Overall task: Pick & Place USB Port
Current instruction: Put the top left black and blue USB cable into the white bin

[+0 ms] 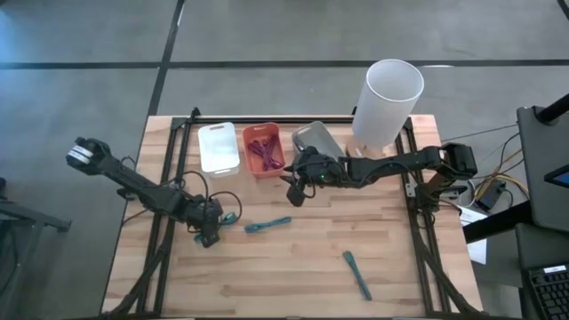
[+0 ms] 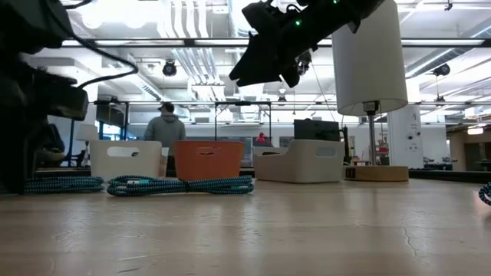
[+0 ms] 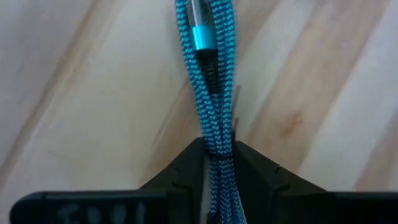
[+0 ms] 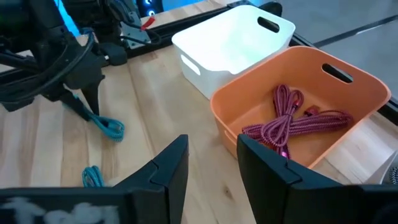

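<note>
A bundled teal braided USB cable [image 3: 210, 93] with a light-blue plug [image 3: 202, 37] sits in my left gripper [image 3: 217, 163], which is shut on it at the table's left middle [image 1: 210, 235]. My right gripper [image 4: 211, 163] hovers open above the table's middle [image 1: 296, 188], near the orange bin [image 1: 263, 149], with nothing between its fingers. Magenta cables [image 4: 292, 121] lie in that bin. Two more teal cables lie flat on the wood, one at the centre [image 1: 268, 225] and one at the near right [image 1: 358, 274]. My left gripper pinches the teal cable bundle [image 3: 216, 146] between its two fingers, several strands together. The fingers come steeply from above and lie along the bundle. The plug end [image 4: 112, 128] reaches past the fingertips and rests on the wood.
A white bin [image 1: 218, 147] and a grey bin [image 1: 316, 140] stand either side of the orange one along the far edge. A tall white cylinder [image 1: 387, 102] stands at the far right. Black frame rails [image 1: 173, 178] run along the table's sides. A person [image 2: 166, 126] stands far behind the table.
</note>
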Robot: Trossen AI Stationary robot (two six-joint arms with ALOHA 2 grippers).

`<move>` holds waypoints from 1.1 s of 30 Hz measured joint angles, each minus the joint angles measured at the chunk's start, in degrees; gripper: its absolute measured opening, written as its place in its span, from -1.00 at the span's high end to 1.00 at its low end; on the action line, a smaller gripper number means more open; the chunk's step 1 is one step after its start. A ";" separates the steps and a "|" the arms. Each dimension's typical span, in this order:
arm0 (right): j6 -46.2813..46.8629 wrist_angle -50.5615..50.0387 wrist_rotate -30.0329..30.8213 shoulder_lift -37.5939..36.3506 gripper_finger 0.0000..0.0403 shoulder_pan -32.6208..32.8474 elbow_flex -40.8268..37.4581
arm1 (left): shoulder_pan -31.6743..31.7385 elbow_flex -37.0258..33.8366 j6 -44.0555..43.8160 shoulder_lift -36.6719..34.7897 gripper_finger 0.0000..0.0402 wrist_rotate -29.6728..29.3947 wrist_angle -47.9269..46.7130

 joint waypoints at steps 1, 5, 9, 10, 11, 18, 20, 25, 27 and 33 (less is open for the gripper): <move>0.02 -0.02 0.00 0.00 0.34 0.00 -0.12 | 0.00 -0.44 -0.04 -0.03 0.58 -0.13 0.30; 0.04 -0.07 -0.02 0.02 0.31 0.00 -0.47 | -0.04 -2.06 -0.04 -0.11 0.58 -0.82 1.74; 0.22 -0.09 -0.02 0.03 0.30 0.00 -0.56 | -0.04 -2.69 0.36 -0.11 0.68 -1.11 2.38; 0.20 -0.09 -0.02 0.04 0.30 0.00 -0.56 | -0.04 -2.77 0.49 -0.11 0.73 -1.15 2.51; 0.20 -0.09 -0.02 0.04 0.30 0.00 -0.55 | -0.04 -2.75 0.49 -0.09 0.78 -1.15 2.55; 0.21 -0.08 -0.03 0.04 0.35 0.00 -0.58 | -0.09 -1.73 -0.82 -0.07 0.90 -2.62 2.80; 0.22 -0.09 -0.04 0.07 0.36 0.00 -0.60 | -0.09 -0.53 -0.66 0.10 0.85 -4.52 3.46; 0.22 -0.09 -0.04 0.07 0.36 0.00 -0.63 | 0.05 3.13 1.74 0.02 0.85 -17.00 4.05; 0.22 -0.07 -0.04 0.07 0.35 0.00 -0.67 | 0.33 4.53 1.75 0.04 0.89 -23.07 3.58; 0.44 -0.07 -0.06 0.07 0.33 0.00 -0.67 | 2.92 9.77 1.55 -0.09 0.88 -35.76 3.75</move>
